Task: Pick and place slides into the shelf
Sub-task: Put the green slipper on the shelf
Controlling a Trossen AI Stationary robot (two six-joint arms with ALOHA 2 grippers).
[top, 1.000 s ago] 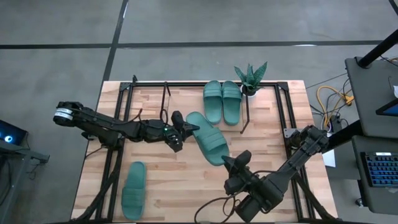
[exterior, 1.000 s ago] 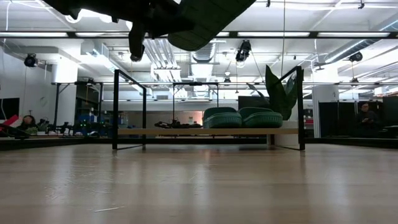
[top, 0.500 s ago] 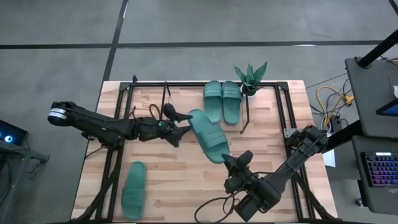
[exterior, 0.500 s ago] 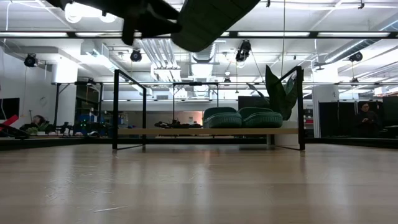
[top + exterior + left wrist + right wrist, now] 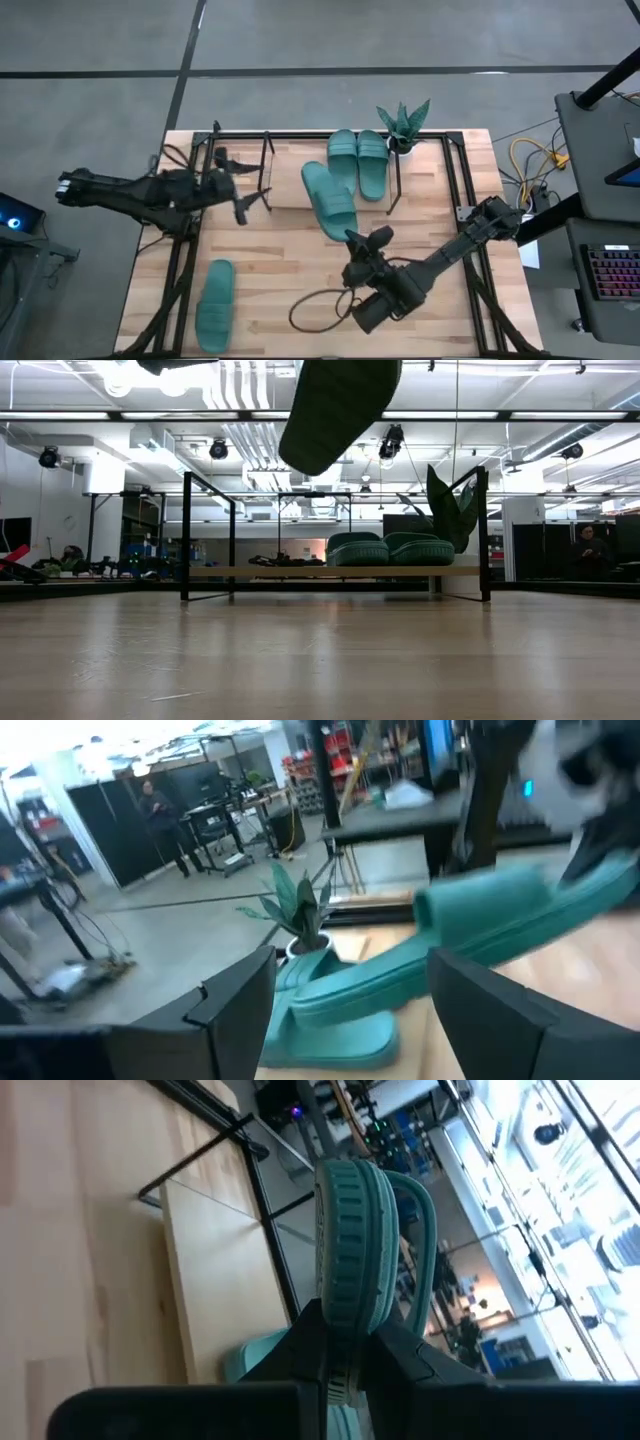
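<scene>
One teal slide [image 5: 328, 198] hangs in the air near the shelf's front, with my right gripper [image 5: 352, 240] shut on it; the low view shows this slide [image 5: 335, 405] high above the table. Two slides [image 5: 357, 162] lie side by side on the shelf's wood board [image 5: 290, 165], next to the plant. Another slide [image 5: 215, 305] lies flat on the table near the front left. My left gripper [image 5: 252, 202] stands open at the shelf's left part, with nothing between its fingers [image 5: 235, 1005]. My right gripper pinches the slide's near end [image 5: 345, 1342] between its two fingers [image 5: 405, 1355], one on each face of the sole. The fingers come about level from the table's near right and lie along the slide. The slide is lifted clear, its strap [image 5: 335, 197] ahead of the fingers.
A spiky potted plant [image 5: 403, 125] stands at the shelf's far right corner. Thin black rods [image 5: 267, 165] of the shelf rise around the board. A cable [image 5: 315, 305] loops out from my right arm's wrist.
My left gripper has opened, let go of the slide's far end, rolled, and pulled back up and toward the table's left edge. My right gripper has carried the slide toward the far edge, and the slide has turned more in line with those on the shelf.
</scene>
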